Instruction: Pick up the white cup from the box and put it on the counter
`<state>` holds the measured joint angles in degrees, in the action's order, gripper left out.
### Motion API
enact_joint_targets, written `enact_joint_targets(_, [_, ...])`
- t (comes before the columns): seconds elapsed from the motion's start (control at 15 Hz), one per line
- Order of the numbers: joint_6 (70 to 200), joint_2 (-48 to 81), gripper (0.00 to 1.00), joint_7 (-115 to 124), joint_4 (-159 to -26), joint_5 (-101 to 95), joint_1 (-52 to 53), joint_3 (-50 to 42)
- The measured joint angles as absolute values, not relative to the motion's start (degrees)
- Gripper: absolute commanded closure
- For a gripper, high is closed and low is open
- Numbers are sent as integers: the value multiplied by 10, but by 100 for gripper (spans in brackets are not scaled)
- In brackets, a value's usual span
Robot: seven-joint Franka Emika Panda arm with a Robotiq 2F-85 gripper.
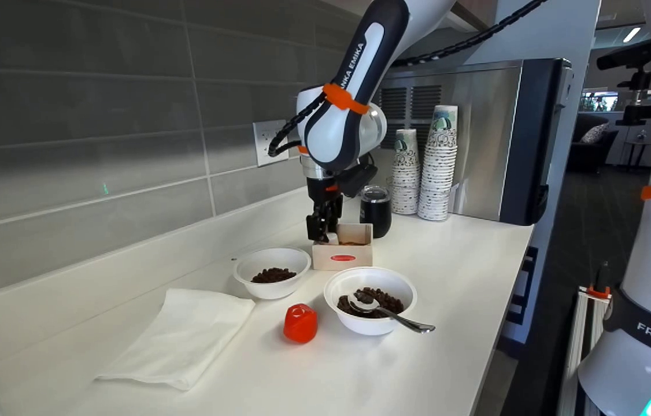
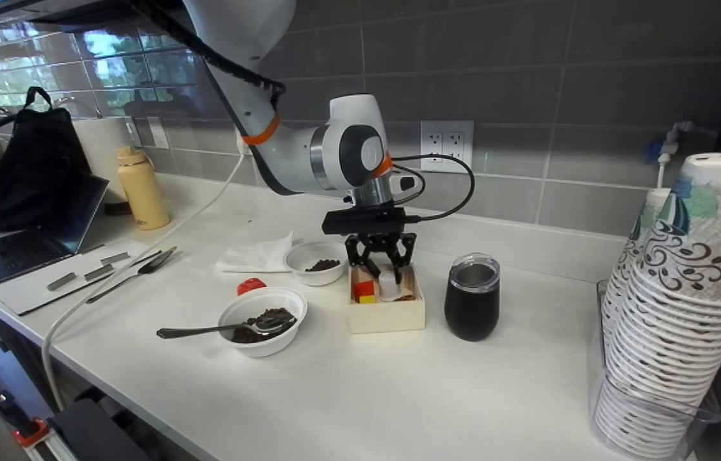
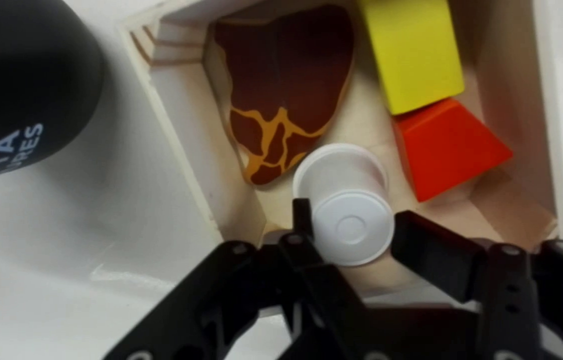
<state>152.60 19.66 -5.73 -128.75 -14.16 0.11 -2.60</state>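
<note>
1. Before me ran a smooth off-white countertop (image 1: 406, 378).
2. It held a tan open-topped box (image 2: 387, 318), two round white bowls (image 1: 273, 293) (image 1: 367, 328), a black tumbler (image 2: 472, 307).
3. A flat white napkin (image 1: 187, 341) lay near a faceted red object (image 1: 300, 323).

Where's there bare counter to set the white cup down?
The counter is bare between the black tumbler and the paper cup stacks, and from the box toward the counter's front edge. It's crowded around the white bowls, red object and white napkin.

In the wrist view, we see the black cup (image 3: 26, 85) cut off beside the box (image 3: 201, 150). In an exterior view, the box hides some of the white cup (image 1: 332, 238).
</note>
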Motion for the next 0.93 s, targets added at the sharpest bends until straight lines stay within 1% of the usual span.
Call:
enact_joint_targets(0.4, [1524,179,81,-57,-1291,-138,1,-22])
enact_joint_targets(0.93, [1508,118,81,-57,-1344,-136,0,-20])
